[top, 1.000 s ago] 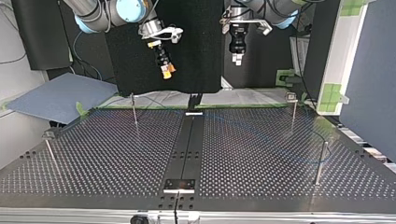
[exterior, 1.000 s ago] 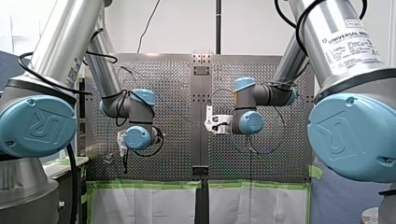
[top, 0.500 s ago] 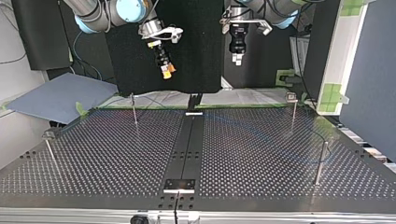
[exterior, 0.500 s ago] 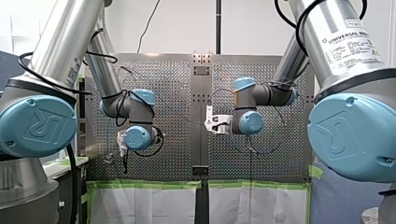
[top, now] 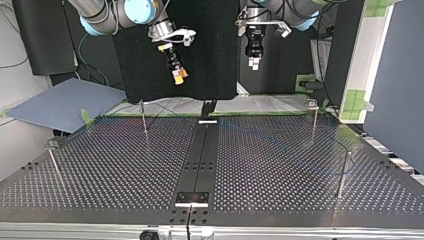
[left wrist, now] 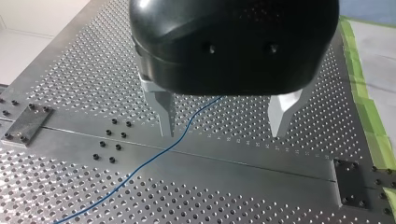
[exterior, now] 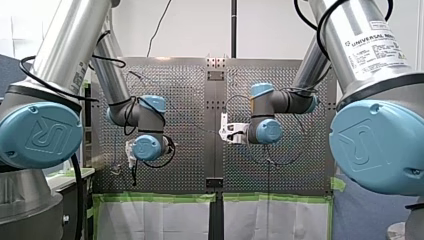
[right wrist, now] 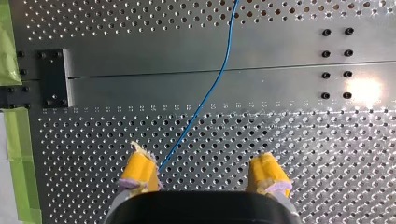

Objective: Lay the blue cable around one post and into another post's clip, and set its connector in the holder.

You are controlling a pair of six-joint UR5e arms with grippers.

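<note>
The thin blue cable (left wrist: 154, 156) lies loose on the perforated table (left wrist: 261, 205). In the left wrist view it runs under my left gripper (left wrist: 223, 122), close to one metal finger (left wrist: 164, 112). That gripper is open, holds nothing and hangs well above the plate. In the right wrist view the cable (right wrist: 219, 74) passes under my right gripper (right wrist: 203, 173), by one yellow pad (right wrist: 139, 169). This gripper is open and empty too. The top view shows my right gripper (top: 177, 74) and my left gripper (top: 254, 63) both high over the table's far edge. No connector shows.
Several thin posts stand on the table in the top view: one at the far left (top: 143, 117), one at the far right (top: 314, 121), one at the near right (top: 343, 174), one at the near left (top: 54, 162). A dark centre strip (top: 200, 160) divides the plate. Green tape (right wrist: 9, 51) marks its edge.
</note>
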